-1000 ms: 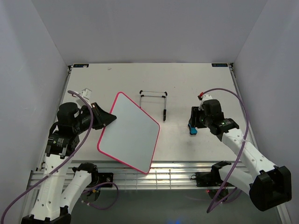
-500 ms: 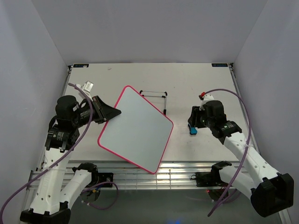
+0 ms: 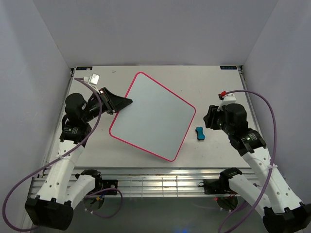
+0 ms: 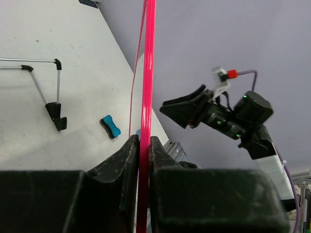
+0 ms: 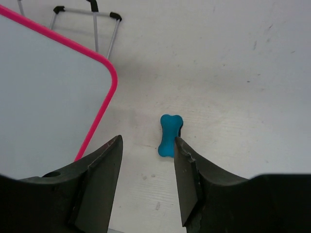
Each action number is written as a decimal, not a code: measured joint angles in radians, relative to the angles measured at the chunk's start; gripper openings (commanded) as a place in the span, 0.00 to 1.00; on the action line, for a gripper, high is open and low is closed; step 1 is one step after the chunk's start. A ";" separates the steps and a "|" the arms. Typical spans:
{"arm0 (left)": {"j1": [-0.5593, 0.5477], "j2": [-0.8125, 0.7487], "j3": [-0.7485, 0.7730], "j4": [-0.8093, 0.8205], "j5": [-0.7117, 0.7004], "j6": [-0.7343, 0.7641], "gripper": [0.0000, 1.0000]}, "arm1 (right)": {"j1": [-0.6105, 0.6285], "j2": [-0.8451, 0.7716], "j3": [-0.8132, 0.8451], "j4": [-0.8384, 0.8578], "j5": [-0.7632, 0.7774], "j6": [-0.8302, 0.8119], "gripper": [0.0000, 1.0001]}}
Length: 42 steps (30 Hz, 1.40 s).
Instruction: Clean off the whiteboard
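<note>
1. The whiteboard (image 3: 153, 116), a glossy white rectangle in a thin pink-red frame, is held raised over the middle of the pale table (image 3: 97, 155). It sits turned like a diamond, with one corner towards the near edge.
2. Just right of that corner, a small blue bone-shaped eraser (image 3: 199, 132) lies flat on the table, apart from the board.
3. The right gripper (image 3: 210, 118) hovers by the eraser, jaws parted and holding nothing.
4. Farther back on the left, the left gripper (image 3: 124, 103) is clenched on the whiteboard's frame edge.
5. A thin silver wire stand (image 5: 97, 14) sits beyond the board.
</note>
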 measured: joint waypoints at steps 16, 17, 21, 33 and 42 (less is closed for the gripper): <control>-0.099 0.494 0.022 0.494 -0.003 -0.076 0.00 | 0.000 -0.078 0.090 -0.158 0.095 -0.027 0.53; -0.103 0.518 0.023 0.528 -0.010 -0.080 0.00 | 0.000 -0.074 0.090 -0.162 0.092 -0.027 0.53; -0.114 0.618 0.040 0.656 -0.029 -0.103 0.00 | 0.000 -0.070 0.090 -0.165 0.062 -0.026 0.53; -0.116 0.911 0.185 0.967 -0.089 -0.187 0.00 | 0.000 -0.103 0.080 -0.177 -0.001 -0.013 0.53; -0.115 1.118 0.407 1.103 -0.044 -0.204 0.00 | 0.000 -0.097 0.081 -0.196 -0.030 -0.016 0.53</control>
